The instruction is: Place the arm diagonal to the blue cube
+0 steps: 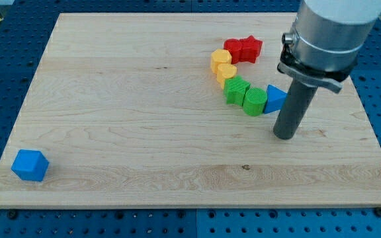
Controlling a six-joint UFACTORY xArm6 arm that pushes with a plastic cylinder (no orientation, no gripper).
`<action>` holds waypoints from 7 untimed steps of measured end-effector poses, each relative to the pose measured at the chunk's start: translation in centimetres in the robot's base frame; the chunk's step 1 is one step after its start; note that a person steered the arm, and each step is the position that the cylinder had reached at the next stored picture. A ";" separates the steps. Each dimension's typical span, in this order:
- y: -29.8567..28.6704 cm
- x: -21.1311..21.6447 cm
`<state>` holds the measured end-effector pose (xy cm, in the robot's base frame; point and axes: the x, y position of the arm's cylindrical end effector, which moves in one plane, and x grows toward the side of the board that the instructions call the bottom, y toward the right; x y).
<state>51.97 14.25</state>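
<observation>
The blue cube sits alone near the bottom left corner of the wooden board. My tip rests on the board at the right side, far from the cube, just below and right of a blue triangular block. The tip touches no block that I can see. The rod rises from it into the grey arm body at the view's top right.
A curved cluster lies left of the tip: two red blocks, one star-shaped, two yellow blocks, two green blocks, then the blue triangle. A blue perforated table surrounds the board.
</observation>
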 end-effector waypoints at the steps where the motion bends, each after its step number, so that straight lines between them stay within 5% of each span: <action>1: -2.3 0.6; 7: -10.4 9.7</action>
<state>61.64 3.82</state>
